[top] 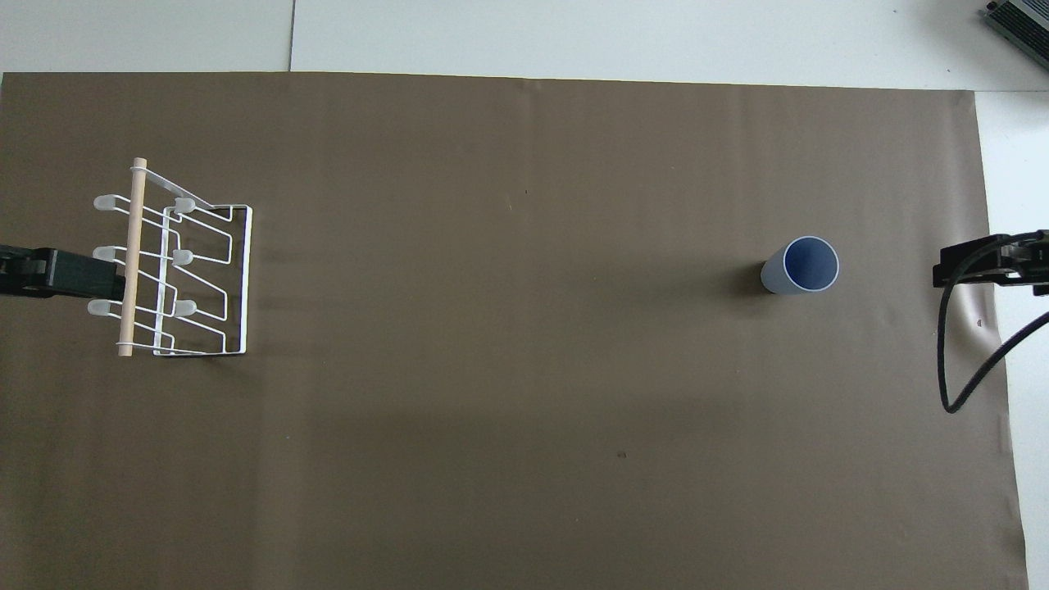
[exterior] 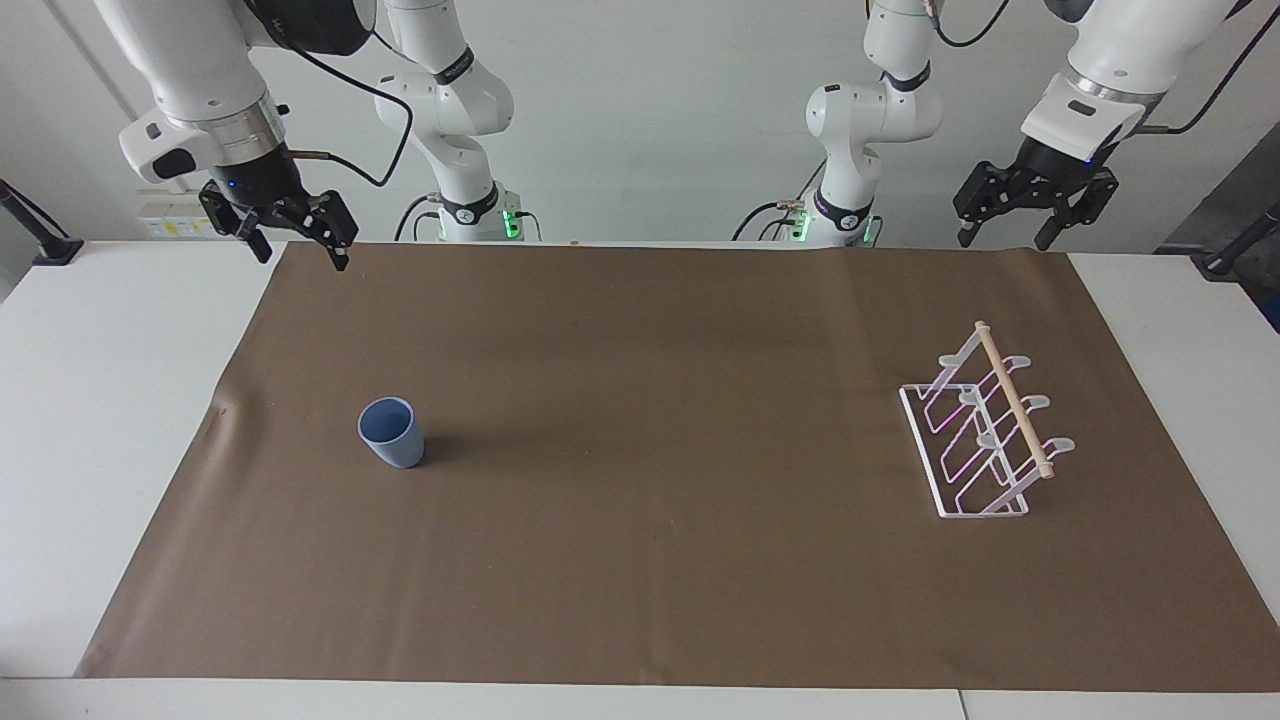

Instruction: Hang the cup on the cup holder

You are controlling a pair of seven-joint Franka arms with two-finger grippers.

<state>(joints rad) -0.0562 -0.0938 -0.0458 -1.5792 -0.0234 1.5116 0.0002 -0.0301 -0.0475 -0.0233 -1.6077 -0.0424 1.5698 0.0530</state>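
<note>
cup (exterior: 391,432) upright, well apart from cup holder (exterior: 985,425); left tool (exterior: 1030,218) and right tool (exterior: 290,238) agape, empty, cropped overhead.

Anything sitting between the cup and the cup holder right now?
Nothing: only bare brown paper lies between the cup and the cup holder, clearest in the overhead view.

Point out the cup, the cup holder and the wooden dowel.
cup (exterior: 392,432), facing view, on its outer wall below the rim.
cup holder (top: 244,279), overhead view, on its white base frame.
wooden dowel (exterior: 1014,401), facing view, at mid-length.
</note>
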